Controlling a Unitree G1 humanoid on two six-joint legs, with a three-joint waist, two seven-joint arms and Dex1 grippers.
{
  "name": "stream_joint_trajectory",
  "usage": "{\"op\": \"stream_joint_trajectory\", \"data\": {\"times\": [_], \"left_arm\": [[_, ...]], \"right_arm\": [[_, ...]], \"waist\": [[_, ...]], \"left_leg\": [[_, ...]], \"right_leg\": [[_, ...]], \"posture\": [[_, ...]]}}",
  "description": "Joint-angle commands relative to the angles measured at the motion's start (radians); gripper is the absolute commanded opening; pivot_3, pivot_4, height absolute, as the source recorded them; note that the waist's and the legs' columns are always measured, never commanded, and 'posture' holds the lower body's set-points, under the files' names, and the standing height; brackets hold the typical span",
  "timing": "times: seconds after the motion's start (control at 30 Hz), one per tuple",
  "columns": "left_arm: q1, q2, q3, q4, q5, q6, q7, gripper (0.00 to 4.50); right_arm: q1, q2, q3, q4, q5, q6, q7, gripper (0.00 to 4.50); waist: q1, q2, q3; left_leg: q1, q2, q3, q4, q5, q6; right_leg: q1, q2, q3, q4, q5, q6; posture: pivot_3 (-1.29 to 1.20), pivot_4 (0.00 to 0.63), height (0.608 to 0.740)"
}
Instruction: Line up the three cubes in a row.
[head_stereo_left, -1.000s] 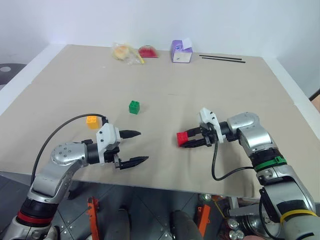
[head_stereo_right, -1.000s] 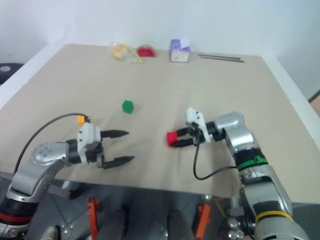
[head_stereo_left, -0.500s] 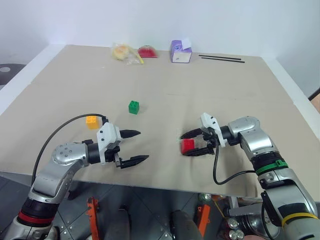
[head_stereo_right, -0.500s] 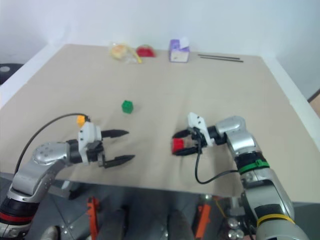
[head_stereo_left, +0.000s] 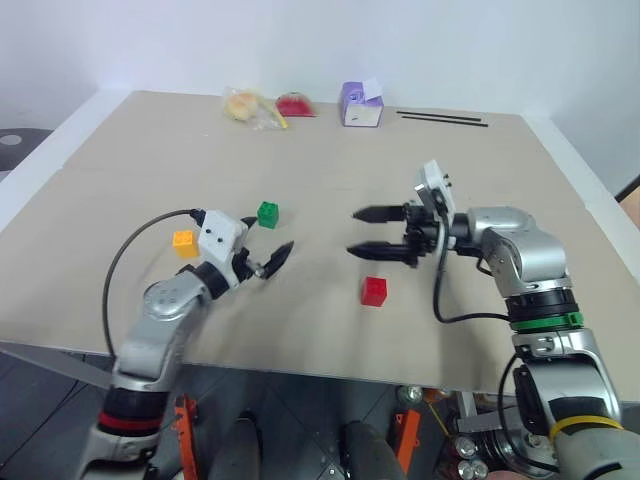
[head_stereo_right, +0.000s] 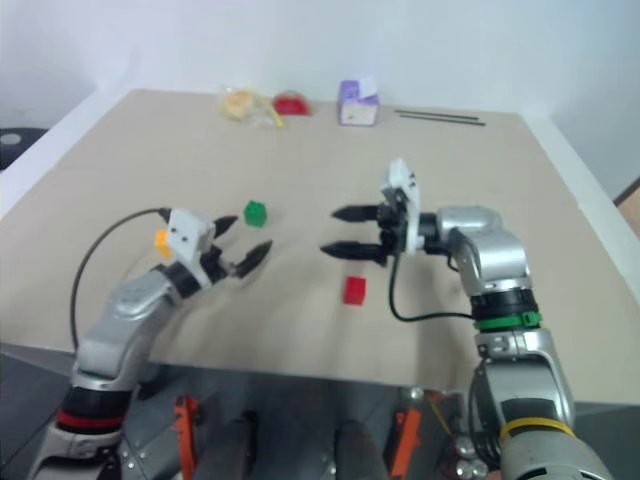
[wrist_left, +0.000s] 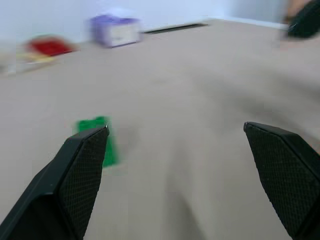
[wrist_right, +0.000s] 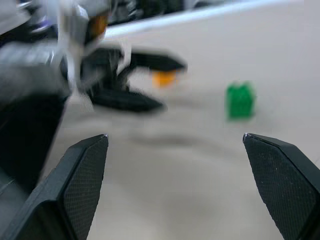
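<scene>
Right hand (head_stereo_left: 372, 231) hovers, apparently just beyond red cube (head_stereo_left: 374, 291).

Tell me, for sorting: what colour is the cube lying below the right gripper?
Red; clearest in the left eye view.

Three cubes (head_stereo_left: 267, 214) sit apart on the surface (head_stereo_left: 330, 150), one nearest the front edge, a box (head_stereo_left: 362, 104) far behind.

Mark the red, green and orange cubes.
small red studded plastic cube (head_stereo_left: 374, 291), left eye view, front face.
small green studded plastic cube (head_stereo_left: 267, 213), left eye view, centre.
small yellow-orange studded plastic cube (head_stereo_left: 183, 243), left eye view, centre.
</scene>
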Motion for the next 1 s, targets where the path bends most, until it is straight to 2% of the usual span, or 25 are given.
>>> {"op": "stream_joint_trajectory", "data": {"times": [0.03,0.2,0.67,1.0], "left_arm": [[-0.041,-0.036,0.031,0.048,0.058,0.003,0.12,4.5],[-0.093,-0.064,0.05,0.175,0.079,-0.029,0.169,4.5],[-0.296,-0.068,0.034,0.56,0.1,-0.175,0.082,4.5],[-0.429,-0.093,0.029,0.742,0.117,-0.222,0.069,4.5]], "right_arm": [[-0.006,0.011,-0.011,-0.065,-0.023,0.008,-0.109,4.47],[-0.019,0.04,-0.004,-0.058,-0.041,-0.025,-0.173,4.47],[-0.025,0.054,0.019,-0.046,-0.046,-0.05,-0.17,4.47],[-0.019,0.054,0.021,-0.055,-0.047,-0.056,-0.174,4.47]], "waist": [[0.0,0.0,0.0],[0.0,0.0,0.0],[0.0,0.0,0.0],[0.0,0.0,0.0]], "left_leg": [[0.0,0.0,0.0,0.0,0.0,0.0],[0.0,0.0,0.0,-0.001,0.0,0.0],[0.0,0.0,0.0,-0.001,0.0,0.0],[-0.001,0.0,0.0,-0.001,0.0,0.0]], "right_leg": [[0.0,0.0,0.0,0.0,0.0,0.0],[0.0,0.0,0.0,0.0,0.0,0.001],[0.0,0.0,0.0,0.0,0.0,0.002],[0.0,0.0,0.0,0.0,0.001,0.004]], "posture": [[0.0,0.15,0.74],[0.0,0.15,0.74],[0.0,0.15,0.74],[0.0,0.15,0.74]]}}
